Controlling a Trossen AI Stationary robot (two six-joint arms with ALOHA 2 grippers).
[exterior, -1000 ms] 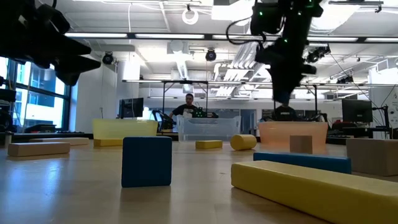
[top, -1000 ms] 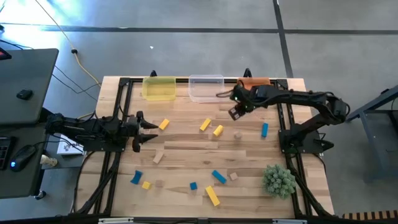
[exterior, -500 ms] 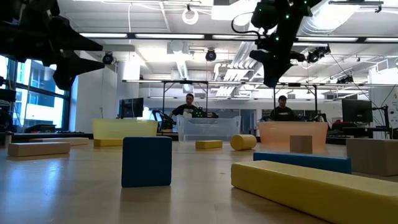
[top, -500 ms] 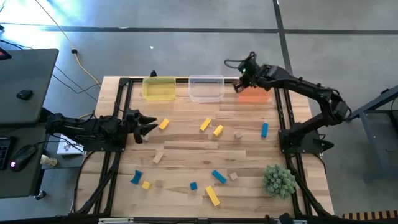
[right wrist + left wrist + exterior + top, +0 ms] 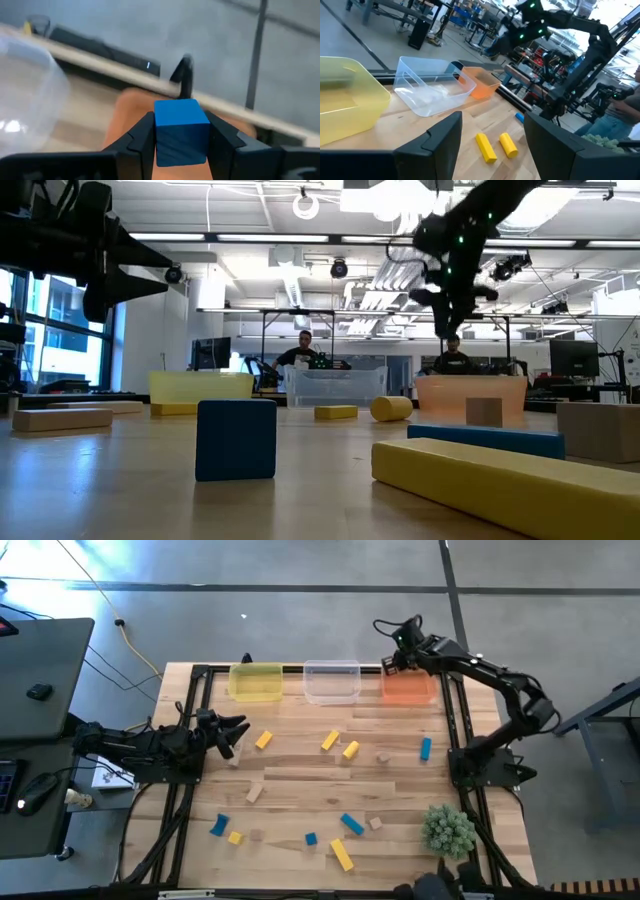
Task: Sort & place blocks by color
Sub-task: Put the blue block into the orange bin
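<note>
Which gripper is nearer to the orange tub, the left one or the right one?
Right. The right gripper, holding a blue cube, hangs at the orange tub's back edge. The left gripper is far across the table, below the yellow tub.

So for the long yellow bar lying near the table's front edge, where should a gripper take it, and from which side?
Probably at mid-length of the yellow bar, coming straight down from above, fingers across its narrow width. It lies flat and slightly angled on the table, so the wrist must turn to match. The small blue cube stands apart from it, leaving room.
</note>
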